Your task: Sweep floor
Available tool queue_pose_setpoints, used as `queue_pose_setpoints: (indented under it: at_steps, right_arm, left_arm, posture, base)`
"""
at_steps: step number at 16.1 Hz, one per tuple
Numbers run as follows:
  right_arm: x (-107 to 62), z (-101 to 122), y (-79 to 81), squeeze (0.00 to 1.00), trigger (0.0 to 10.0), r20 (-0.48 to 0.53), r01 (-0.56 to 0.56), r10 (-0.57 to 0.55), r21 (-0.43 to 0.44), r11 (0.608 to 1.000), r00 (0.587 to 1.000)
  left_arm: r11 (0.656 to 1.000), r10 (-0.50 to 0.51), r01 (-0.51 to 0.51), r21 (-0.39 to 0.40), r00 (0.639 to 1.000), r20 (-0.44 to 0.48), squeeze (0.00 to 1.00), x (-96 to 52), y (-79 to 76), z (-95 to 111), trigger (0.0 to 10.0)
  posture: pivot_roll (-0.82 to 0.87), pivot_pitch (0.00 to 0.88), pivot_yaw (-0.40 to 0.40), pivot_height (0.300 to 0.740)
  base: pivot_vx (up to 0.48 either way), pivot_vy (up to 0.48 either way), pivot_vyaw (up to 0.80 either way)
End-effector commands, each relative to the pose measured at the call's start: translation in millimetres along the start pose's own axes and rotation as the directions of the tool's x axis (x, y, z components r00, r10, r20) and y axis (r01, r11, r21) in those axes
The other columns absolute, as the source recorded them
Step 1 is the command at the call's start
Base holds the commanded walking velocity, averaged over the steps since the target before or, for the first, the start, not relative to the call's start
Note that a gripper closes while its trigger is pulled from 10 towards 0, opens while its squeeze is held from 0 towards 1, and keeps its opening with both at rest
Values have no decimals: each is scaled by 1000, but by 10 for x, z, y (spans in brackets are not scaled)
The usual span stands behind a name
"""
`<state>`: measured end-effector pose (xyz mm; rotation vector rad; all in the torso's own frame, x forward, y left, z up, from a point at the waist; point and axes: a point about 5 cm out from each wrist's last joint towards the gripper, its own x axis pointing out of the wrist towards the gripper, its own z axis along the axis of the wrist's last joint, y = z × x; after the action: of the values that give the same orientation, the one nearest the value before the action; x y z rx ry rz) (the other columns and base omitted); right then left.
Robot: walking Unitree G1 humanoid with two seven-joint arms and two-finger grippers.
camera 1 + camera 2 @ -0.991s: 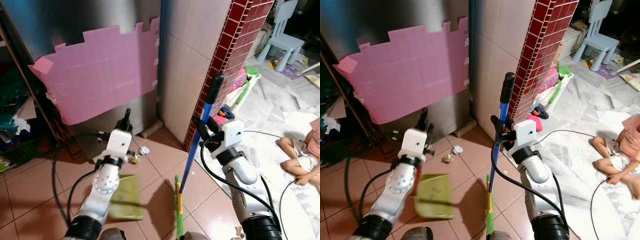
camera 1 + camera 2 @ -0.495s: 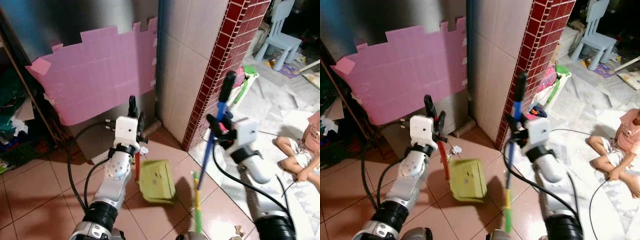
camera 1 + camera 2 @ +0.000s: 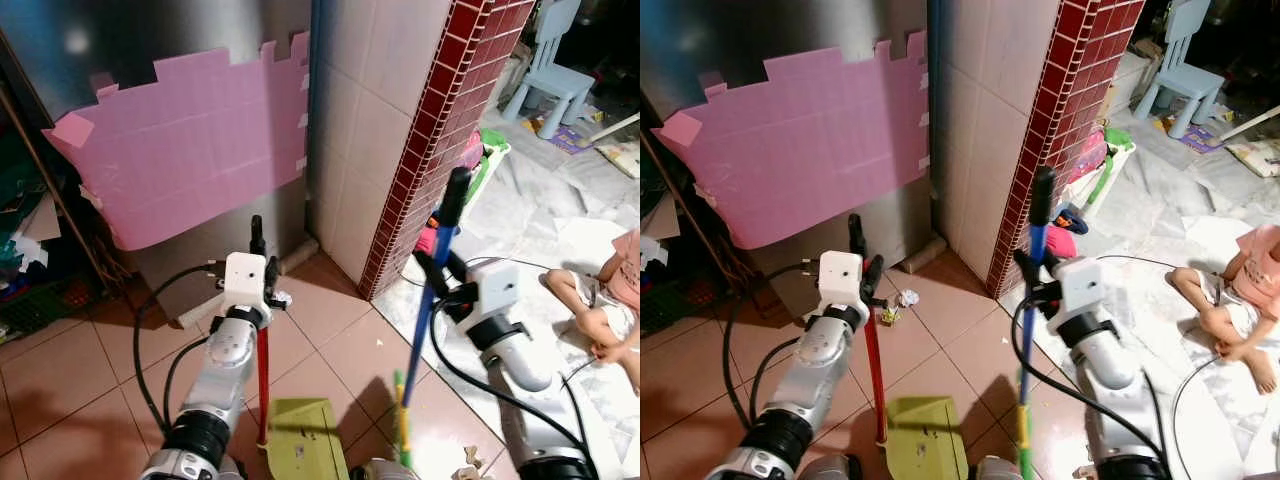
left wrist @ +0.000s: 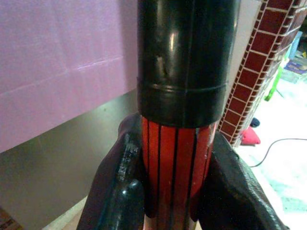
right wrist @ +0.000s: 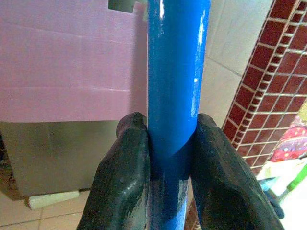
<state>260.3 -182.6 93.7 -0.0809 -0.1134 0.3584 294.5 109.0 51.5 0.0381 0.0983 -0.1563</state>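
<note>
Both arms reach forward, left pincer (image 3: pixel 262 265) and right pincer (image 3: pixel 438 268) clamped tight.

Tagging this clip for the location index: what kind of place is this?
Most likely a lived-in home, a tiled floor by a kitchen or utility corner: red-tiled pillar, pink foam mat against a metal panel, a child's blue chair and a person sitting on the floor.
</note>
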Motion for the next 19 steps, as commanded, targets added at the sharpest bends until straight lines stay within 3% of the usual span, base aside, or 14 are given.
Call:
queue_pose_setpoints:
  at_steps: [1,6,14,15,16,17,18,19]
  right_arm:
    - [35,82,1,0,10000,38,-2,3,-15,1000,999]
    - [16,131,-5,0,10000,55,11,-10,-17,1000,998]
    - [-28,155,-9,0,10000,54,16,-14,-23,1000,998]
    - [-35,164,-18,0,10000,54,17,-16,-25,1000,998]
    - [-42,169,-24,0,10000,54,19,-17,-27,999,998]
    - [-43,170,-25,0,10000,54,19,-18,-27,999,998]
    - [-44,172,-25,0,10000,54,19,-18,-28,999,998]
    - [-44,176,-19,0,10000,55,19,-17,-28,999,998]
  left_arm:
    - [998,-17,13,63,998,62,0,56,49,163,10000]
    - [991,-12,2,132,997,74,0,143,188,225,10000]
    - [974,-68,68,217,998,-5,0,150,113,104,10000]
    - [973,-71,72,219,997,-13,239,152,109,95,10000]
    - [972,-73,75,223,997,-19,235,152,106,88,10000]
    - [972,-75,77,223,997,-20,784,153,104,87,10000]
    - [971,-76,79,226,997,-23,792,154,104,85,10000]
    - [968,-70,75,240,997,-28,933,151,117,80,10000]
  posture:
    - [-177,44,-44,740]
    - [-192,60,-38,740]
    - [-197,72,-44,740]
    - [-198,71,-44,740]
    - [-200,70,-44,740]
    - [-201,70,-43,740]
    - [-200,70,-44,740]
    - [-199,70,-43,740]
  base:
    - [0,0,0]
    - [0,0,0]
    - [0,0,0]
    - [0,0,0]
    - [0,0,0]
    - [0,0,0]
    - [0,0,0]
    - [0,0,0]
